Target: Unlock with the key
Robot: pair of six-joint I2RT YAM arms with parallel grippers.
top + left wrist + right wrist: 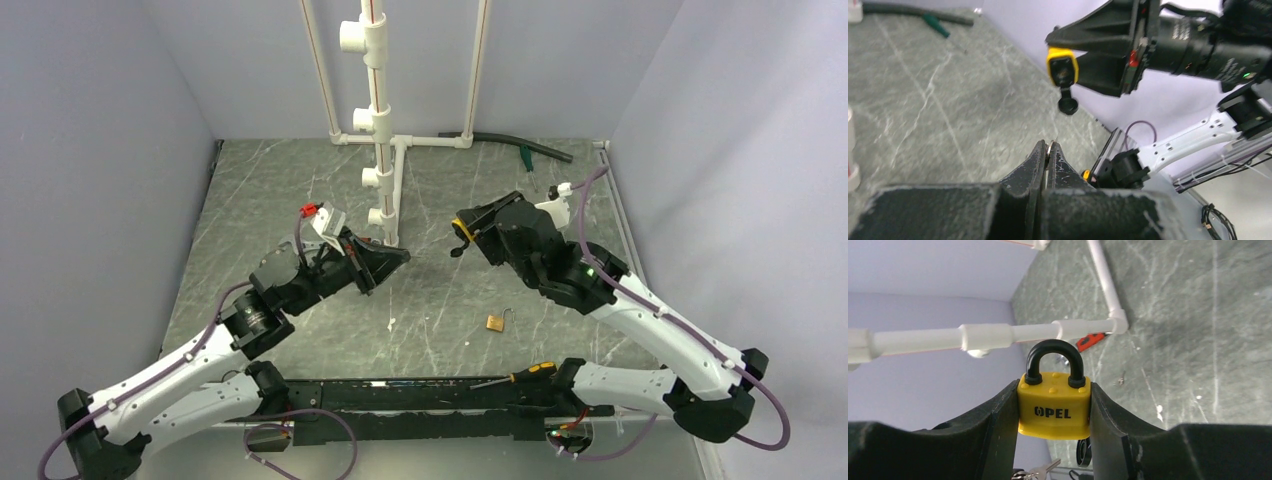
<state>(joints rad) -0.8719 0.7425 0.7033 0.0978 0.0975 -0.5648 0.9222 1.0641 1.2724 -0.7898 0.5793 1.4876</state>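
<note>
A black-and-yellow-handled screwdriver (515,376) lies at the near edge of the counter (440,310), by the arm bases. A little farther in, a small brass padlock (495,322) rests flat on the counter with its shackle swung open.

Above the middle of the counter, the left fingers (1035,167) are pressed together on the key (1049,146). Its blade sticks out from their tips. It points toward the yellow padlock (1054,410), near it but not touching. The right fingers (998,422) are clamped on the two sides of that lock's body. Its black shackle has both legs seated. A round black cover (1068,105) hangs loose from the end that faces the key.

Behind them stands a white pipe frame (381,120), and a dark hose (495,139) lies along the far wall.
</note>
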